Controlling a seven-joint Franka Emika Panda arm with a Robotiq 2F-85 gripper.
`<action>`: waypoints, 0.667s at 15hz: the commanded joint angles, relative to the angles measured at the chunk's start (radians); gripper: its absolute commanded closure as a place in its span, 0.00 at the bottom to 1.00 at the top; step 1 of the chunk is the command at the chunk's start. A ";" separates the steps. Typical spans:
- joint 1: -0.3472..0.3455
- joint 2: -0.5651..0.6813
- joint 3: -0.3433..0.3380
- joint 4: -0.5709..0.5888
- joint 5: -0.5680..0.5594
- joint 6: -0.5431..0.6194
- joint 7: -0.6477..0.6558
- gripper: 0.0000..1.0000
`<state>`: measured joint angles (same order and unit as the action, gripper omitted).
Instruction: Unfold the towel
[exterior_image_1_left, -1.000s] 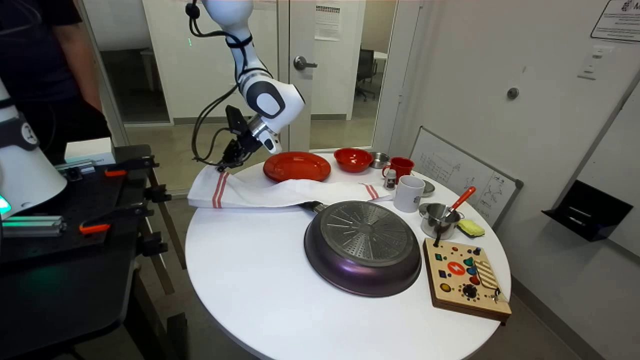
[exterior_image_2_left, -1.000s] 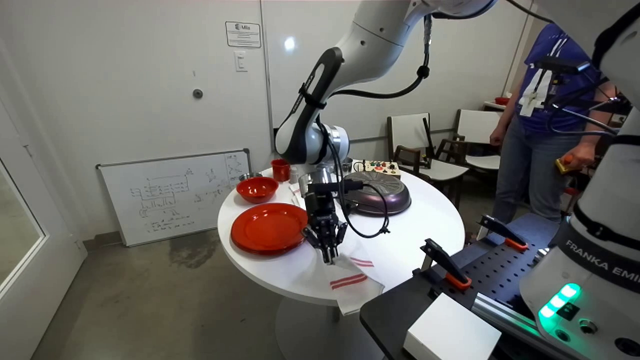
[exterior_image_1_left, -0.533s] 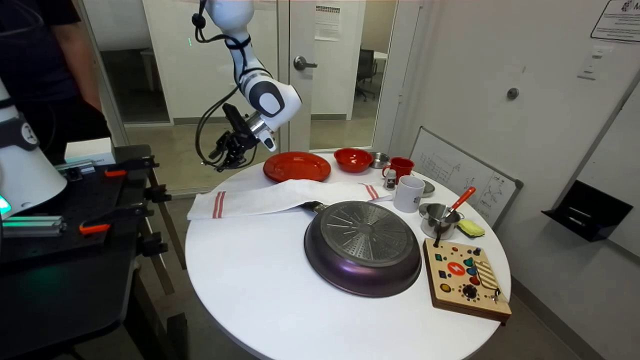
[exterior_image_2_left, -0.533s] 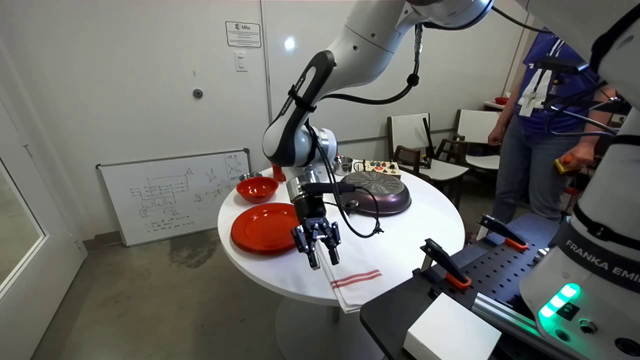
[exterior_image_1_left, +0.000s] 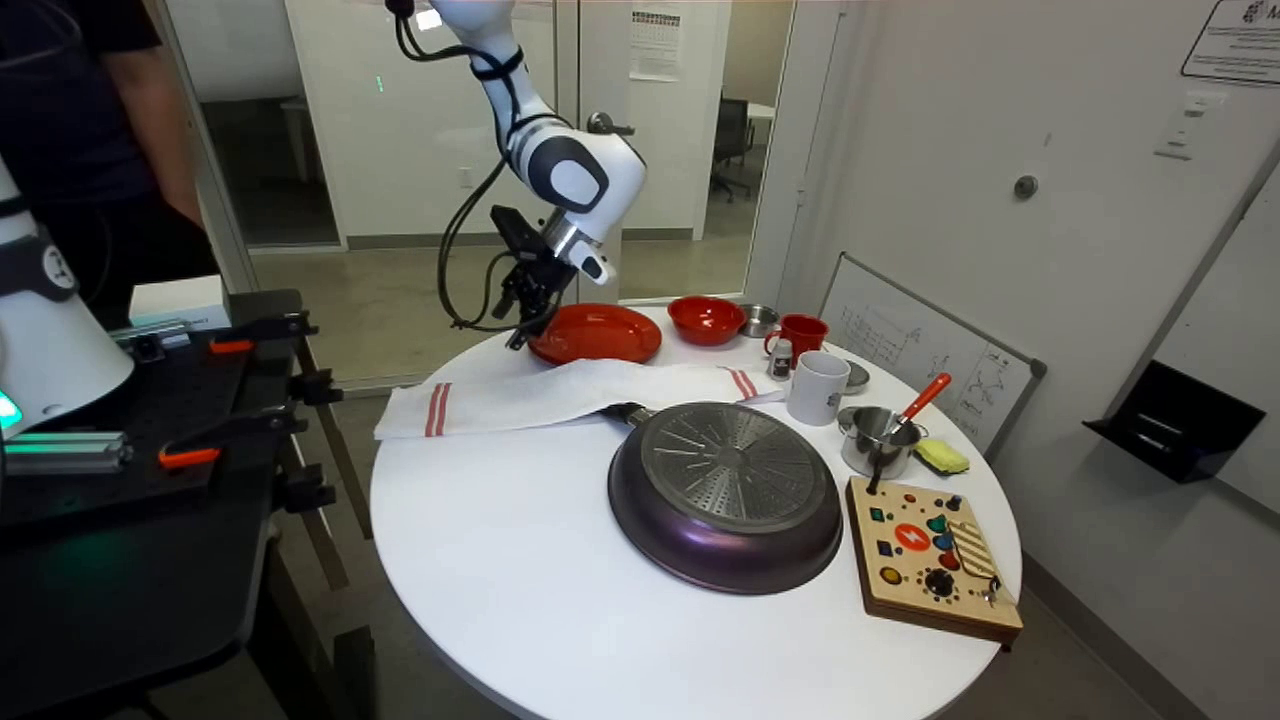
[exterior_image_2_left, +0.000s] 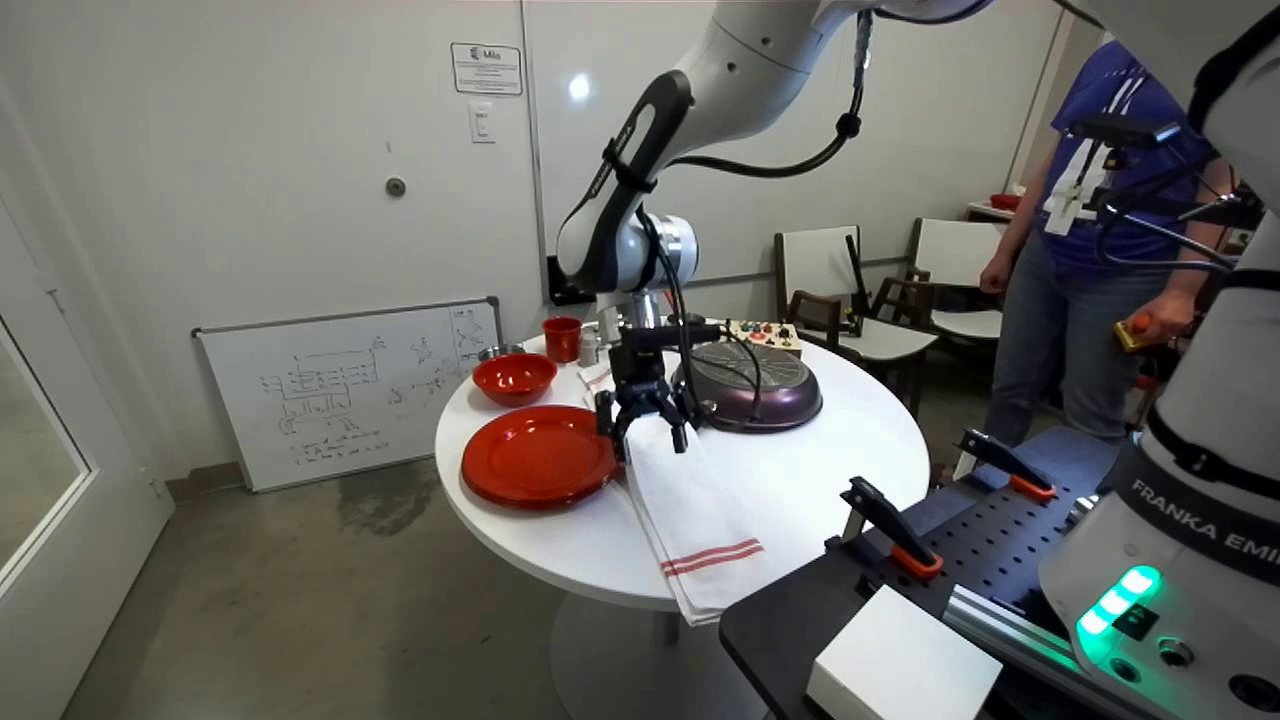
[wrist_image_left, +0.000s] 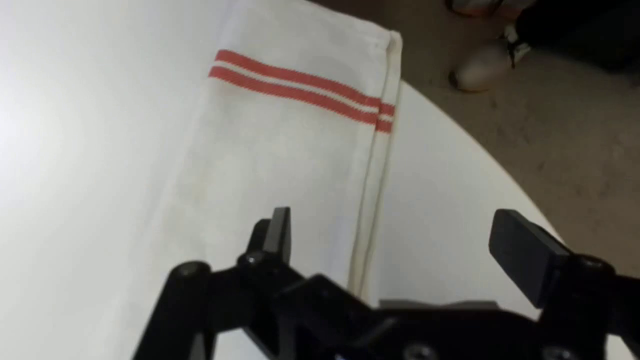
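The white towel (exterior_image_1_left: 540, 400) lies as a long folded strip across the back of the round table, with paired red stripes near both ends. Its striped near end (exterior_image_2_left: 712, 560) reaches the table's rim. In the wrist view the towel (wrist_image_left: 280, 160) shows layered folded edges along one long side. My gripper (exterior_image_2_left: 650, 448) hangs over the towel's long edge beside the red plates, its jaws wide apart and holding nothing. From the wrist, that folded edge passes below and between the fingertips of the gripper (wrist_image_left: 400, 240). Whether a fingertip touches cloth cannot be told.
An upturned dark pan (exterior_image_1_left: 730, 490) has its handle against the towel's edge. Red plates (exterior_image_2_left: 540, 455) sit close beside the gripper. A red bowl (exterior_image_1_left: 707, 320), white mug (exterior_image_1_left: 818, 388), steel pot (exterior_image_1_left: 878, 440) and wooden button board (exterior_image_1_left: 930, 560) stand farther along.
The gripper has let go of the towel's raised corner and opened. The cloth there has dropped flat onto the table. The arm has since moved along the towel toward the plates and pan.
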<state>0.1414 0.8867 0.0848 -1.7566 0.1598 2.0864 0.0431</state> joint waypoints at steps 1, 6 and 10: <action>0.023 -0.102 -0.086 -0.043 -0.083 0.036 0.114 0.00; 0.036 -0.154 -0.196 -0.049 -0.219 0.118 0.274 0.00; 0.066 -0.148 -0.272 -0.036 -0.307 0.210 0.445 0.00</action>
<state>0.1630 0.7537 -0.1324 -1.7696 -0.0852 2.2278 0.3576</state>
